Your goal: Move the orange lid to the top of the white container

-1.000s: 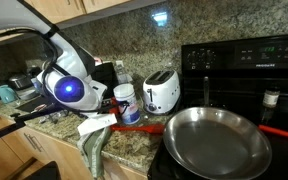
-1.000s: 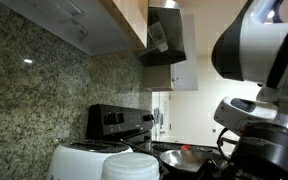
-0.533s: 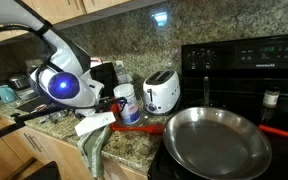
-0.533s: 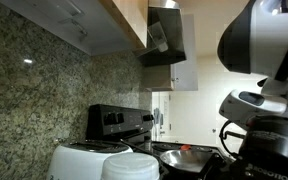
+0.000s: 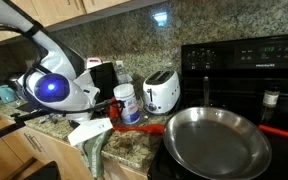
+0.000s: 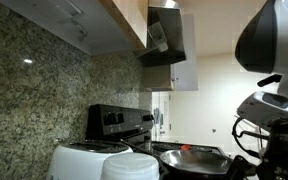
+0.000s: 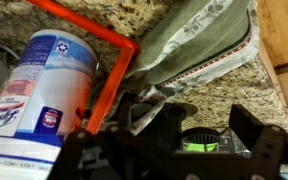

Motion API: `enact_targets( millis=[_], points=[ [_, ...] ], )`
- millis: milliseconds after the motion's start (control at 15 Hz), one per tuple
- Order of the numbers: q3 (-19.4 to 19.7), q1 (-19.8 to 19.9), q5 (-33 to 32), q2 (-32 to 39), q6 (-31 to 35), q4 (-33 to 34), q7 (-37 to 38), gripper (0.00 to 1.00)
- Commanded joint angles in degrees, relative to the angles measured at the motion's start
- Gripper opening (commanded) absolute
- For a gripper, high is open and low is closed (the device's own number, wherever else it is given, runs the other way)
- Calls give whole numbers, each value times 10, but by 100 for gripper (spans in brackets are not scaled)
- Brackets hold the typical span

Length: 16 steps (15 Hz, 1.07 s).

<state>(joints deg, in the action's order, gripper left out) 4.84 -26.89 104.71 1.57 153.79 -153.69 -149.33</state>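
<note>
Under your wrist camera the gripper hangs with its jaws spread wide and nothing between them.

Change: over the last second the arm has drawn back from the jar. In both exterior views the wrist now sits farther off, and the jaws were just as wide then. My reading is that no pick has been made, so the task is barely begun. You are probably lining up a fresh approach.

- Orange lid: thin, hard orange rim with a square corner, flat on the counter, running close beside the white container. You cannot tell whether the jar stands on it.
- Jar: smooth plastic cylinder with a glossy blue-and-white label, upright. Its white cap is bare.
- Cloth: soft, crumpled, green-grey, with a pale hem.
- Counter: polished speckled granite.
- Farther off: a rounded white toaster, a shallow shiny steel pan, and a glossy black stove.
</note>
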Motion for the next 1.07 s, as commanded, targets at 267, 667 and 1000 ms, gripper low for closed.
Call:
enact_targets(
  millis=[267,667,1000],
  points=[
    [11,6,-33,-34,5,35,0,100],
    [17,13,-22,-9,10,105,1,100],
    [29,16,7,21,18,134,1,100]
  ],
)
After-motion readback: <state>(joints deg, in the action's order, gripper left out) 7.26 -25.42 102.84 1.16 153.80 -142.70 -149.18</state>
